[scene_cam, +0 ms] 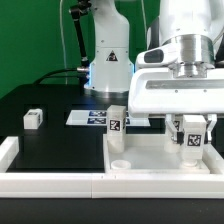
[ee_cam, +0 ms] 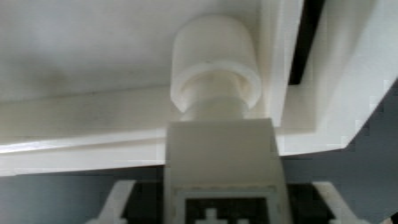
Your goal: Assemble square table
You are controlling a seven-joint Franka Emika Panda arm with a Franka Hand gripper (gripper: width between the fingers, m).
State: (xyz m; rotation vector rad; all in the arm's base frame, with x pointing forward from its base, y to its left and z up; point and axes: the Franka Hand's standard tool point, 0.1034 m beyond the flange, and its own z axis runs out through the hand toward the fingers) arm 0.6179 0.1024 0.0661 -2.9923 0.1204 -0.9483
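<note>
1. Three small white block legs with black-and-white square tags are in sight. The held leg [scene_cam: 193,140] is in the tool [scene_cam: 192,133]. The standing leg [scene_cam: 117,122] is upright at the far corner of the white plastic square panel with a raised rim [scene_cam: 150,165], on the exterior view's left. The loose leg [scene_cam: 33,118] lies well apart on the black tabletop [scene_cam: 60,145].
2. The tool is closed partway, its fingers clamped on the flat sides of the held leg's block, above the panel's side on the exterior view's right.
3. In the wrist view the held leg's round peg [ee_cam: 222,70] meets the panel close to its rim. I cannot tell whether it sits in a socket. One empty round socket [scene_cam: 120,162] shows at a near corner.
4. These legs look light, stiff and smooth, so they may twist in a loose grip. The flat block faces are the best hold, leaving the peg free.
5. The panel seems light too and may slide when pressed. The long white border rail [scene_cam: 50,183] just beside it could brace it.
</note>
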